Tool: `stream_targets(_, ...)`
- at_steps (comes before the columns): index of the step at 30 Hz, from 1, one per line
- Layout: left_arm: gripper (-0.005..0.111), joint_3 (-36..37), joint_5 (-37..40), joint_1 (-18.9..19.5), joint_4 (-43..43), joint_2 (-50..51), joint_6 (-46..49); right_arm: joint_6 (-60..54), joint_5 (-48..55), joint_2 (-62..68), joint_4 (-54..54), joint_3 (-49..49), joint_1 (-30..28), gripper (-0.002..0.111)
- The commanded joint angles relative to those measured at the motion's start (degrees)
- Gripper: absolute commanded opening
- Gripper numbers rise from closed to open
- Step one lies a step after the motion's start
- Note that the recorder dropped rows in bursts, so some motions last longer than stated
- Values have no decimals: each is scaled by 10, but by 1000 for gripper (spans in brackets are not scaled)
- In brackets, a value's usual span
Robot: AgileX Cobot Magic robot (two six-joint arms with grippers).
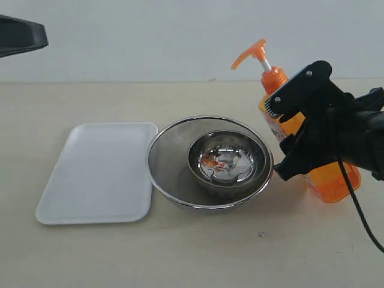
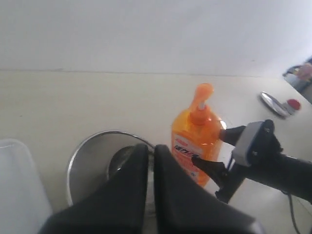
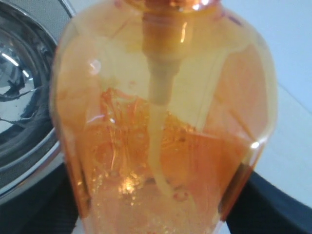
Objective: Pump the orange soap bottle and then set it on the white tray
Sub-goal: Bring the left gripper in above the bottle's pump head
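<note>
The orange soap bottle [image 1: 332,180] stands on the table to the right of the strainer, its orange pump head [image 1: 252,53] raised on a white stem. My right gripper [image 1: 288,135] is shut on the bottle's body, one black finger against each side. In the right wrist view the bottle [image 3: 161,122] fills the picture, with the gripper [image 3: 153,204] around it and dark fingers [image 3: 53,204] at its edges. The white tray [image 1: 96,174] lies flat at the left. My left gripper [image 2: 150,147] is shut on nothing, high at the left, looking down at the bottle [image 2: 195,136].
A round steel mesh strainer [image 1: 163,150] holding a shiny steel bowl [image 1: 228,159] sits between the tray and the bottle, close to the bottle's base. A small metal and red item [image 2: 276,103] lies far off. A white wall backs the table.
</note>
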Motion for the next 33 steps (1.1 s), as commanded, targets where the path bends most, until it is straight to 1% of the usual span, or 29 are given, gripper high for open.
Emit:
stream_targets(1,5,-78,109,-14,-21,72,51,3,-28,-7,-42,-5,-1,0)
stream_targets(2,5,-97,100,-21,-12,85,46,3,-29,-7,-43,-5,-1,0)
stream_targets(4,5,-130,63,-51,7,114,42,3,-29,-7,-43,-5,-1,0)
stream_targets(8,5,-179,35,-125,16,181,75,3,-29,-7,-45,-5,-1,0)
stream_targets(11,5,-214,-21,-186,16,235,80,3,-31,-7,-45,-5,-1,0)
stream_targets(14,5,-246,-63,-222,16,290,94,3,-31,-7,-45,-4,-1,0)
stream_targets(17,5,-278,-64,-243,16,334,94,1,-43,-7,-57,-1,8,0)
stream_targets(21,5,-319,-68,-264,16,379,94,5,-97,-7,-70,3,38,0)
stream_targets(30,5,-368,-74,-281,3,421,94,6,-118,-7,-72,3,38,0)
stream_targets(33,5,-378,-73,-284,3,427,76,6,-119,-7,-80,4,38,0)
